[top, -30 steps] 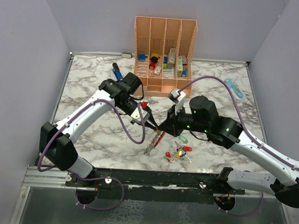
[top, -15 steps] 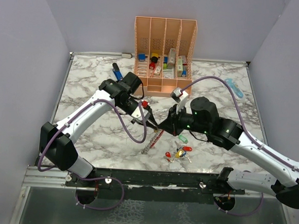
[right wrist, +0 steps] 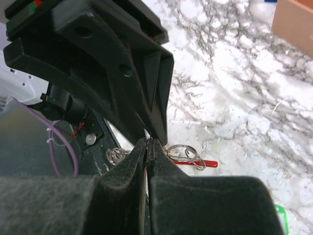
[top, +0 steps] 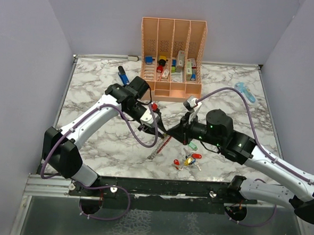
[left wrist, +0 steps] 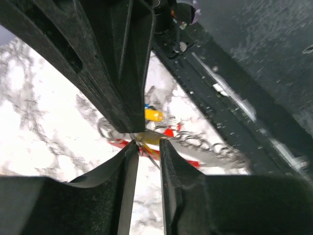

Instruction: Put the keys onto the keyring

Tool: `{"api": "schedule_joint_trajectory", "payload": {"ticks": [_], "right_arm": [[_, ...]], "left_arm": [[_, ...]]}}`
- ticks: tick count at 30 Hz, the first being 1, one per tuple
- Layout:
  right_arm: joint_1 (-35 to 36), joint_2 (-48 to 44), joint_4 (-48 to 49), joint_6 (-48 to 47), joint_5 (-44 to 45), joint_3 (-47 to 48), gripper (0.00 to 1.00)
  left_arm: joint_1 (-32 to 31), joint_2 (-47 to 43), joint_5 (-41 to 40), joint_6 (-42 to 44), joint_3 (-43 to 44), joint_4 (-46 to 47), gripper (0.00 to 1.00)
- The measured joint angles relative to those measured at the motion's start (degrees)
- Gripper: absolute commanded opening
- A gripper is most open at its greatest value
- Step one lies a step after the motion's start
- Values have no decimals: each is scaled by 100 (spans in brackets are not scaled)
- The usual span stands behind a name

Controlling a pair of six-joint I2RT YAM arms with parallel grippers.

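Black left gripper point(left wrist: 147, 143) fingers stand narrowly apart at the top of the tilted red-and-grey oval keyring point(top: 165, 144); whether they grip it, we cannot tell. Peach slotted organiser point(top: 150, 32) behind holds small coloured blocks point(top: 177, 65). Right gripper point(right wrist: 147, 142) is pinched tight alongside. Coloured-head metal keys point(top: 187, 161) lie loose just right of it.

Red, yellow, green keys point(top: 188, 161) on grey-veined white marble table point(top: 89, 87); peach organiser point(top: 173, 44).
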Motion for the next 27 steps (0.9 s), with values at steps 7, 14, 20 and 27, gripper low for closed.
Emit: {"api": "schedule_joint_trajectory", "payload": {"ticks": [7,14,20,27], "right_arm": [[-2,-221,546,-424,-4,-249,1],[-2,-293,949,-789,-24,-374,1],[-2,-404,1161,-922,0,-555,1],[-2,-750,1812,-988,118,-1228,1]], "left_arm": [[-7,79,59,-116,20,-254,59],[-15,262,92,-153,319,-481,51],[-17,332,94,-170,420,-542,51],[-17,317,94,-691,424,-229,52]]}}
